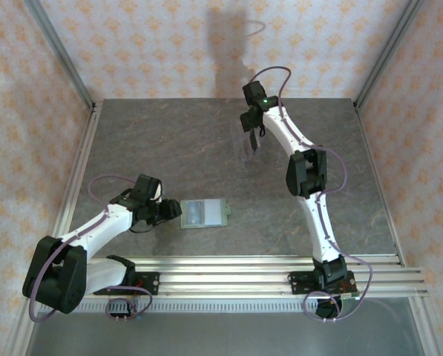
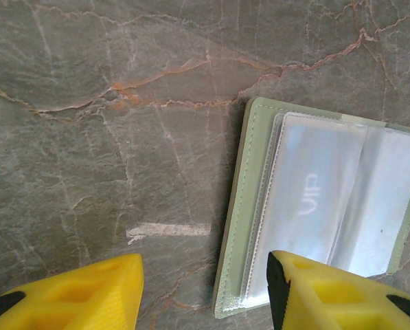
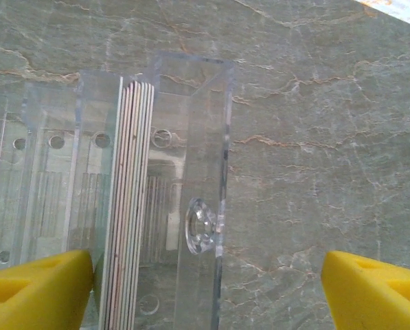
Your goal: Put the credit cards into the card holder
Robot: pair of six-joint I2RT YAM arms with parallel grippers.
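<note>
Enclosing the credit cards (image 3: pixel 130 206), clear stand (image 3: pixel 206 124)

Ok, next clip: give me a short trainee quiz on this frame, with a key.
1. True or false: the card holder lies shut on the table.
2. The credit cards stand on edge in: A the clear stand; B the card holder; C a flat pile on the table.
3. Fill in: the ___ arm's fingers hang above the clear stand.
Key: 1 false, it lies open with its pale pockets up. 2 A. 3 right; the right fingers are spread wide.
</note>
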